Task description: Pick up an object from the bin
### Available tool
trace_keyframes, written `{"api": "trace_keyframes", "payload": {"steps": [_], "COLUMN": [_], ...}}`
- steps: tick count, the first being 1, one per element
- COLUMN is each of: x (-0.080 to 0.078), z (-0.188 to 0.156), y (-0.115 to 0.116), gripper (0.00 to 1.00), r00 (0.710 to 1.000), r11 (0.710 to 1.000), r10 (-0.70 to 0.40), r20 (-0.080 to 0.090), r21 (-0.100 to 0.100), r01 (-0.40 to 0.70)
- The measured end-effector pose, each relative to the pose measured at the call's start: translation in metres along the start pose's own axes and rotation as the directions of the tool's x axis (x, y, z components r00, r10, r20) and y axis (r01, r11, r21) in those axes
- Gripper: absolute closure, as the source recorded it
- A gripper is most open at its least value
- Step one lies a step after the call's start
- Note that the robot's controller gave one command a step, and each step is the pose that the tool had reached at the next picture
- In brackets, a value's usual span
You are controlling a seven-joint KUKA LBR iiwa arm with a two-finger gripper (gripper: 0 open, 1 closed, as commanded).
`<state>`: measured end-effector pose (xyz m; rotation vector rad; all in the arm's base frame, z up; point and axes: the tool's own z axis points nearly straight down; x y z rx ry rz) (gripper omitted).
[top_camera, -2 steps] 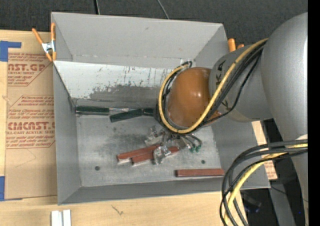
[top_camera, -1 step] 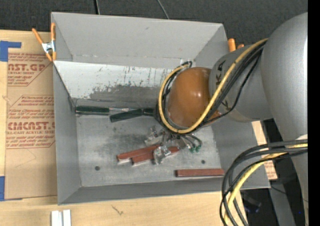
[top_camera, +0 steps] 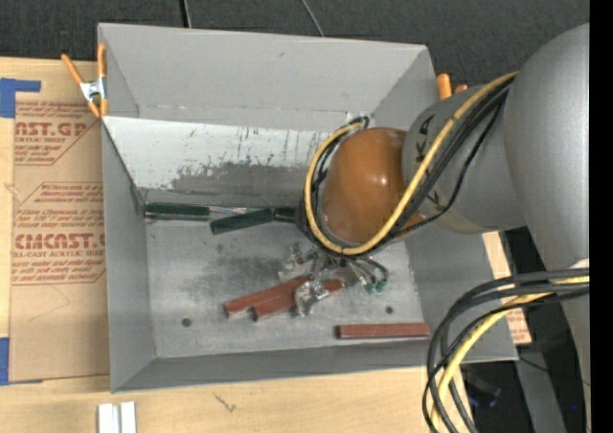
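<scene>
Now, nearest thing: a reddish-brown flat bar (top_camera: 263,303) on the bin (top_camera: 124,230) floor, about mid-way between the left and right walls and nearer the front edge than the back wall.
Its long axis: nearly parallel to the front edge, with the right end tipped slightly toward the back wall.
Which way it points: its right end runs in under my tool (top_camera: 314,285); its left end points at the front-left corner.
Bar from tool: I am over its right end, not its middle. Most of its length stretches away from me toward the left wall.
Tool state: I cannot tell how far it is open, nor whether it has hold of anything. My orange cover (top_camera: 359,187) hangs above it.
My judgement: the next move turns on squaring up across the bar's narrow width.
Just beside me: a small green bit (top_camera: 376,283), on the right-wall side.
Further out: a second brown bar (top_camera: 383,330) along the front edge by the front-right corner, clear of the first.
Well apart: two dark green pen-like sticks (top_camera: 177,213) (top_camera: 251,220) end to end along the foot of the back wall.
</scene>
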<state>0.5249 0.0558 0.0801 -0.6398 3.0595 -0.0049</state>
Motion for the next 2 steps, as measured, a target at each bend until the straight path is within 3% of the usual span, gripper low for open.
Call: {"api": "trace_keyframes", "payload": {"steps": [1,2], "x": [0.003,0.0], "z": [-0.017,-0.03], "y": [0.002,0.001], "gripper": [1.0,1.0], "r00": [1.0,1.0], "r11": [1.0,1.0], "r10": [-0.001,-0.001], "r20": [-0.017,-0.012], "r21": [-0.006,-0.005], "r01": [0.001,0.001]}}
